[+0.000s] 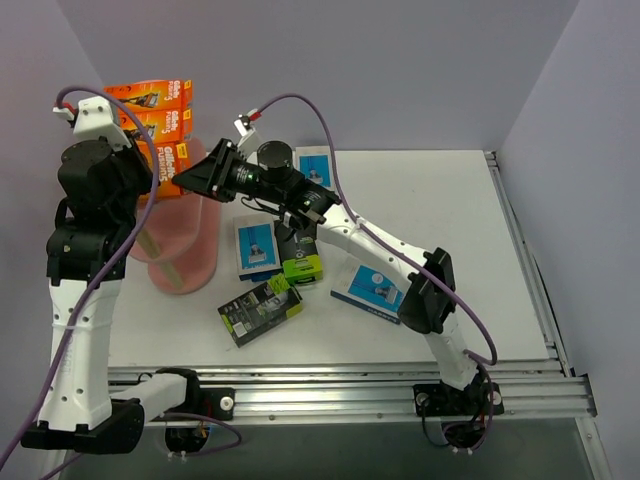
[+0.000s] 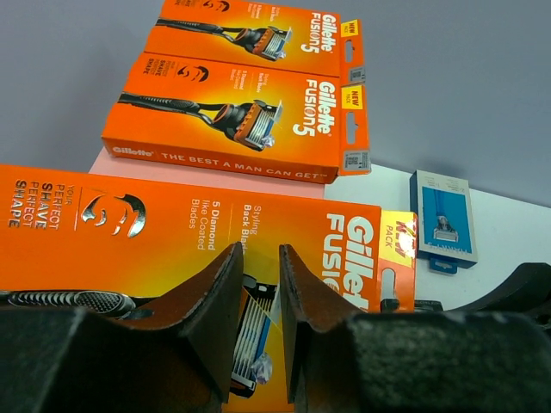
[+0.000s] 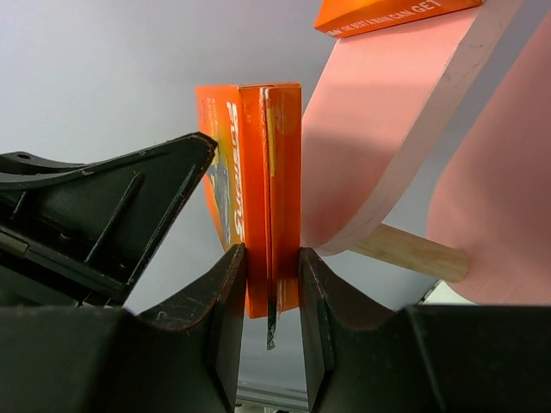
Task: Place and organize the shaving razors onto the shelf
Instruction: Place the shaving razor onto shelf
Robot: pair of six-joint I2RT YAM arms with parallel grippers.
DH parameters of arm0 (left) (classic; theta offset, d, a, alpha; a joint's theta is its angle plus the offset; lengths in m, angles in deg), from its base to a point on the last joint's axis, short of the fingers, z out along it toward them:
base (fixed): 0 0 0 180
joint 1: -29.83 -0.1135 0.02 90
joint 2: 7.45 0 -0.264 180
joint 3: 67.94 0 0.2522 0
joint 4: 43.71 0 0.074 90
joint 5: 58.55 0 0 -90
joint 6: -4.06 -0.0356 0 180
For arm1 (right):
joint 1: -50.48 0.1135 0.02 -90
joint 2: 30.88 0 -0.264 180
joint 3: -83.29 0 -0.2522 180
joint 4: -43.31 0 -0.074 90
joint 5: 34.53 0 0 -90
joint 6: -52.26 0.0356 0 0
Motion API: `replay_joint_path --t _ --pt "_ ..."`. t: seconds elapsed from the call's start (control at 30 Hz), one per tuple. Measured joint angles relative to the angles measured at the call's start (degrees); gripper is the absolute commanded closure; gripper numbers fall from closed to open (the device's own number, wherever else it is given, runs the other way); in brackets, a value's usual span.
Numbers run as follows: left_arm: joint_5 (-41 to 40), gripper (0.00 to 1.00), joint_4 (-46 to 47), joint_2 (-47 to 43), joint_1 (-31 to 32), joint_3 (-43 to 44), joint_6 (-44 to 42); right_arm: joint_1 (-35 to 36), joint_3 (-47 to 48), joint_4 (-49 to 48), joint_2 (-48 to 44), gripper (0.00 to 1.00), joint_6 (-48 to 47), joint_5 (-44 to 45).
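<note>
Two orange razor packs (image 1: 150,95) (image 2: 232,112) lie side by side on the top board of the pink shelf (image 1: 185,250) (image 3: 396,112). A third orange pack (image 1: 172,170) (image 2: 172,232) (image 3: 258,172) is held up beside the shelf, with my right gripper (image 1: 188,178) (image 3: 272,258) shut on its end. My left gripper (image 2: 261,258) hovers at the pack's printed face, jaws a narrow gap apart with nothing between them. On the table lie blue-and-grey packs (image 1: 256,247) (image 1: 368,288) (image 1: 314,165) (image 2: 443,219) and black-and-lime packs (image 1: 260,310) (image 1: 302,265).
The shelf's wooden dowel (image 3: 413,252) runs under the upper board. The left arm (image 1: 90,190) stands tall just left of the shelf. Purple cables loop above both arms. A metal rail (image 1: 350,385) lines the table's near edge.
</note>
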Motion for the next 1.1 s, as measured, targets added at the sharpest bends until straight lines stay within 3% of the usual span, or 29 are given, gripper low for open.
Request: replay_joint_path --t 0.6,0.77,0.93,1.1 --pt "5.22 0.69 0.85 3.34 -5.49 -1.88 2.1 -0.83 0.66 1.44 2.32 1.0 2.8 -0.09" --pt "6.21 0.69 1.18 3.87 -6.14 -1.88 2.34 -1.2 0.66 0.98 2.62 0.95 4.13 -0.33" --pt "6.84 0.69 2.19 4.11 -6.78 -2.58 2.93 -1.27 0.72 -0.55 3.43 0.8 5.55 -0.72" --pt "7.06 0.69 2.71 4.33 -6.91 -3.76 3.13 -1.53 0.87 -3.26 3.67 0.56 6.75 -1.62"
